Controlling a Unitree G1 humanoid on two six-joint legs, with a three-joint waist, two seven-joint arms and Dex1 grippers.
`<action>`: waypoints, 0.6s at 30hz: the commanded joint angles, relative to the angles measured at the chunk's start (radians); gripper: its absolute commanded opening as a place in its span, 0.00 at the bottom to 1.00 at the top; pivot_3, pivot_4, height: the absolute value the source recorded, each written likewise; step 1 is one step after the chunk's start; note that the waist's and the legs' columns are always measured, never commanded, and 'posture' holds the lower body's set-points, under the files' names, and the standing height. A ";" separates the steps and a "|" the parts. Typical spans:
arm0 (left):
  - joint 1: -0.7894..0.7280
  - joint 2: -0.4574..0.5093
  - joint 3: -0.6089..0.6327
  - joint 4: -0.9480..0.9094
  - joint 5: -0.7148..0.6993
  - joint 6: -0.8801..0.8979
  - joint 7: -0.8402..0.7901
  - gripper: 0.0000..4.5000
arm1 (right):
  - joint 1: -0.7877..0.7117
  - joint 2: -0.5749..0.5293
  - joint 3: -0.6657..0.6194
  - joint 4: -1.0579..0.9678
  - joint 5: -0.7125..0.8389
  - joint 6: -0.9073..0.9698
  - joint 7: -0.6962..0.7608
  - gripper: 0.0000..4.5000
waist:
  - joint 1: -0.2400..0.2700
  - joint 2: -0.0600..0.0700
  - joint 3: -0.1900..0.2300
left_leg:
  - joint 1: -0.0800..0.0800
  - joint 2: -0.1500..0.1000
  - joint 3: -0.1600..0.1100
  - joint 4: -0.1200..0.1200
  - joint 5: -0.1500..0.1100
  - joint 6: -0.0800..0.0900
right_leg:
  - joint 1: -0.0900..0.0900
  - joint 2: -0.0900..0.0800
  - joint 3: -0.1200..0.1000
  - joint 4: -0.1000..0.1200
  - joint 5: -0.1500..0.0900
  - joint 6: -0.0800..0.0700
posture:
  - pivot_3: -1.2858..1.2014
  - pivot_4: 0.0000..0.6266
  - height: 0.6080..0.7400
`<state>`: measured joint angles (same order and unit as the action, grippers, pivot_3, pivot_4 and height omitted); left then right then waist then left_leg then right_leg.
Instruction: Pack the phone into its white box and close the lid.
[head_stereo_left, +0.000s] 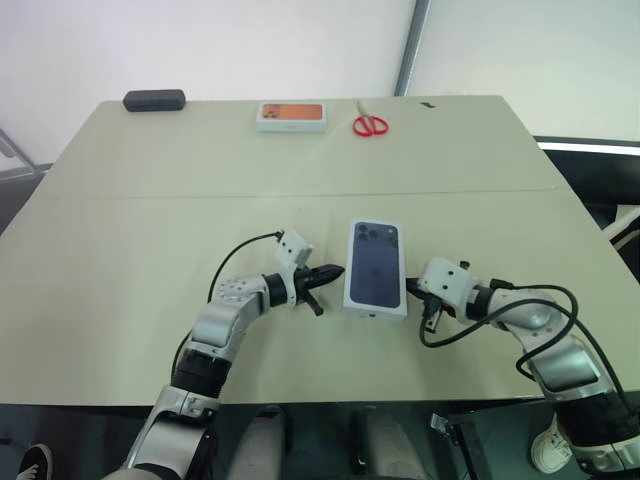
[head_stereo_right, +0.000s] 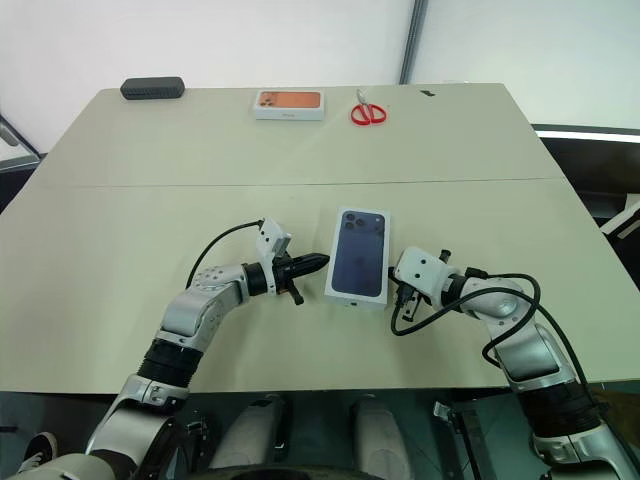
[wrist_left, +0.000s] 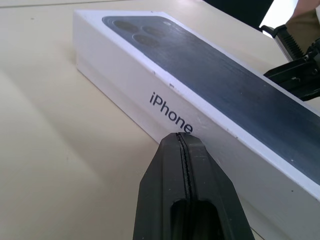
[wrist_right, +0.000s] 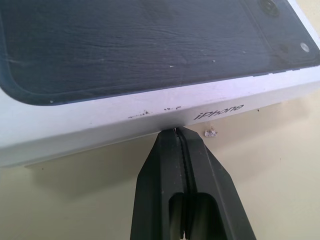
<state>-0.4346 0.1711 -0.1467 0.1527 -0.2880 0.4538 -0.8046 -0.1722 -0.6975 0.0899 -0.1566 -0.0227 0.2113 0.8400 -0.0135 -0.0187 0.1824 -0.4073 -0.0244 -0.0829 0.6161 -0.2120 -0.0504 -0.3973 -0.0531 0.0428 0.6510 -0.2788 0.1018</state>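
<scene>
Flanking the closed box, both grippers press in from either side.

From the head, the lid (head_stereo_left: 376, 268) sits on the white box, printed phone picture up, near the middle of the table (head_stereo_left: 150, 220); the left gripper (head_stereo_left: 335, 271) is at its left wall, the right gripper (head_stereo_left: 424, 296) just beside its right wall. A black case (head_stereo_left: 154, 100), an orange-topped box (head_stereo_left: 291, 116) and red scissors (head_stereo_left: 370, 124) lie along the far edge. From the left wrist, its fingers (wrist_left: 187, 180) are pressed together, tips against the wall under the "iPhone" lettering. From the right wrist, its fingers (wrist_right: 185, 175) are also pressed together, tips at the lid's lower edge.
</scene>
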 joint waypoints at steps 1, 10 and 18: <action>-0.008 -0.004 0.008 -0.027 -0.020 -0.014 0.000 0.00 | -0.029 -0.015 -0.006 -0.003 0.000 -0.045 0.003 0.01 | 0.000 0.000 0.000 | 0.000 0.000 0.000 0.000 0.000 0.000 | 0.000 0.000 0.000 0.000 0.000 0.000 | 0.52 0.24 1.00; -0.167 -0.081 0.089 0.011 -0.072 -0.041 0.073 0.00 | -0.227 0.078 -0.136 0.134 0.065 0.020 -0.160 0.01 | 0.003 0.000 0.000 | -0.001 0.000 0.000 0.002 0.000 0.000 | 0.000 -0.001 0.000 0.002 0.000 0.000 | 0.52 0.24 1.00; -0.293 -0.110 -0.008 0.278 0.054 -0.149 0.062 0.00 | -0.260 0.132 -0.019 0.149 0.037 -0.002 -0.120 0.01 | -0.001 0.000 0.000 | 0.000 -0.002 0.000 0.002 0.000 0.000 | 0.000 -0.001 0.000 0.002 0.000 0.000 | 0.52 0.24 1.00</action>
<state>-0.7121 0.0604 -0.1335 0.3996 -0.2675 0.3316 -0.7438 -0.4326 -0.5701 0.0471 -0.0027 0.0189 0.2195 0.7035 -0.0141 -0.0190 0.1823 -0.4073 -0.0266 -0.0827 0.6186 -0.2120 -0.0503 -0.3970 -0.0532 0.0426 0.6533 -0.2787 0.1019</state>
